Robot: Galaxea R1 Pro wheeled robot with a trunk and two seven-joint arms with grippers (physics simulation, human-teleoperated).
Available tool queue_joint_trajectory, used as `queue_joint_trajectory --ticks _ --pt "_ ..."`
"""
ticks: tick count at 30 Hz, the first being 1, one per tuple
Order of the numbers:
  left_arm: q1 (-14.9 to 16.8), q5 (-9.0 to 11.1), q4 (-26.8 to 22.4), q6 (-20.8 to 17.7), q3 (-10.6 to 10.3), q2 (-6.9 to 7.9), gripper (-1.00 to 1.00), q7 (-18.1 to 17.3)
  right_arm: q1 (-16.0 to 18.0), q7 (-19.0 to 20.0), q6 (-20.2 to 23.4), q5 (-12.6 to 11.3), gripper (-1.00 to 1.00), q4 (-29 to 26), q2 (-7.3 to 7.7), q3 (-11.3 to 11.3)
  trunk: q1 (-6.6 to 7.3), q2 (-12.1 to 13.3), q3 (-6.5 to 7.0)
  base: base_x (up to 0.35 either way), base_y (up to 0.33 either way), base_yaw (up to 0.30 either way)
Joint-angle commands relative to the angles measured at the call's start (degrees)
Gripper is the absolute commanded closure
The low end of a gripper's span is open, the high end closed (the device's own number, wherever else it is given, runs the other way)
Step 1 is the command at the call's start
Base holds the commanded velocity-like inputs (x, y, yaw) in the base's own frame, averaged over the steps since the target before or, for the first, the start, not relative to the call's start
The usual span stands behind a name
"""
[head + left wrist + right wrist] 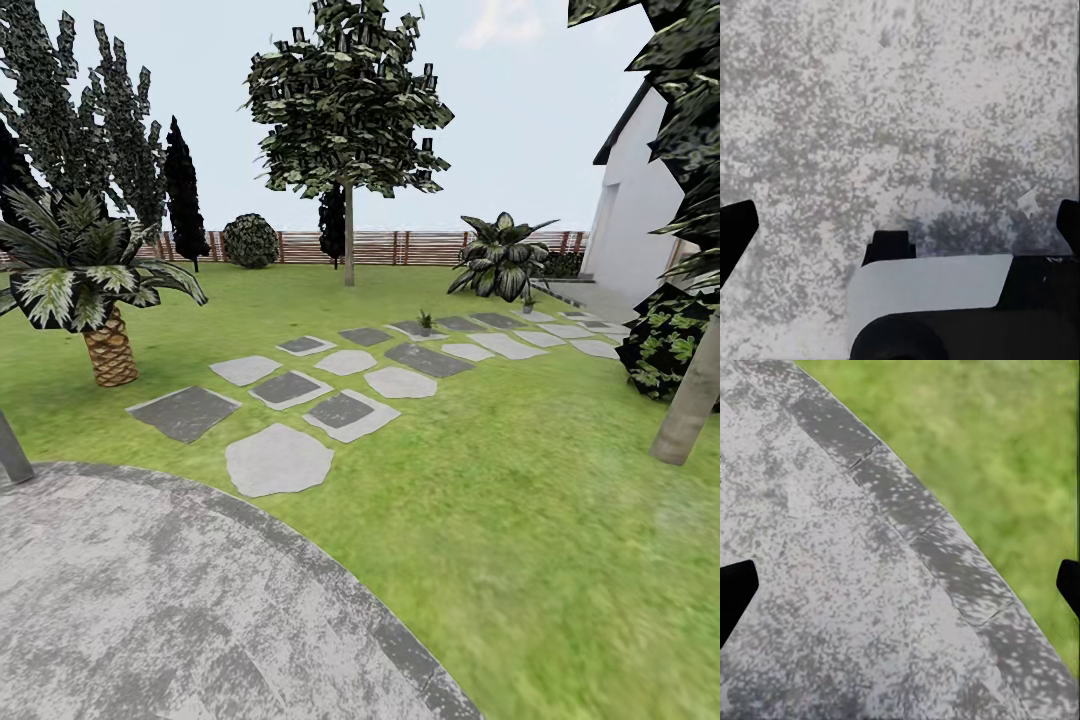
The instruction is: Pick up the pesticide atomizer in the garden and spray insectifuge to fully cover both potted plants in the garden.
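Head view: green lawn garden point(520, 520), grey and pale stepping stones point(345, 390), one small green potted plant point(426, 321) far along them; left wrist: left gripper point(900, 225) wide, empty, over speckled grey paving point(900, 112); right wrist: right gripper point(900, 585) wide, empty, at paving's curved edge.

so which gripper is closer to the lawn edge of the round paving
Right. The right gripper hangs open above the paving's curved border, with the lawn just beyond it. The left gripper, also open, sits over plain speckled paving, with no grass around it.
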State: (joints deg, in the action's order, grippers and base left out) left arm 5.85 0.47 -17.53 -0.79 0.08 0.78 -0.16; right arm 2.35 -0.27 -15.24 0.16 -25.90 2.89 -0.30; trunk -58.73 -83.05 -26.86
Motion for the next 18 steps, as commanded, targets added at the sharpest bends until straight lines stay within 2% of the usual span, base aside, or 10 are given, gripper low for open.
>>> queue_joint_trajectory --ticks 1,2,5,7,10,13,18 --pt "1.33 0.05 -0.11 -0.08 0.01 0.06 -1.00 -0.02 0.03 -0.05 -0.20 0.02 -1.00 -1.09 0.07 -0.04 0.00 -0.03 -0.07 0.000 0.000 0.000" --pt "3.57 0.05 -0.16 -0.08 0.01 0.12 -1.00 -0.01 0.10 -0.07 -0.37 -0.05 -1.00 -2.43 0.12 -0.04 0.00 -0.03 -0.07 0.000 0.000 0.000" --pt "6.46 0.05 -0.20 0.08 0.01 0.18 -1.00 -0.01 0.17 0.03 -0.90 -0.12 -1.00 -4.02 0.22 -0.05 0.00 -0.03 -0.07 0.000 0.000 0.000" --pt "7.49 0.10 -0.17 1.93 0.11 0.24 -1.00 -0.01 0.19 0.10 -1.43 -0.01 -1.00 -4.49 0.25 0.00 0.00 -0.03 -0.07 0.000 0.000 0.000" --pt "7.64 0.09 0.41 8.74 1.37 0.41 -1.00 -0.01 0.20 0.06 -1.91 0.10 -1.00 -4.73 0.33 -0.03 0.00 -0.03 -0.08 0.000 0.000 0.009" --pt "7.41 0.05 0.81 13.00 2.59 0.77 -1.00 -0.04 0.20 -0.02 -2.06 0.21 -1.00 -4.70 0.41 -0.05 0.00 -0.03 -0.18 0.000 0.000 0.109" --pt "7.42 0.10 1.25 15.27 3.34 1.25 -1.00 -0.14 0.20 -0.08 -2.17 0.27 -1.00 -4.50 0.79 -0.03 0.00 -0.03 -0.40 0.000 0.000 0.220"
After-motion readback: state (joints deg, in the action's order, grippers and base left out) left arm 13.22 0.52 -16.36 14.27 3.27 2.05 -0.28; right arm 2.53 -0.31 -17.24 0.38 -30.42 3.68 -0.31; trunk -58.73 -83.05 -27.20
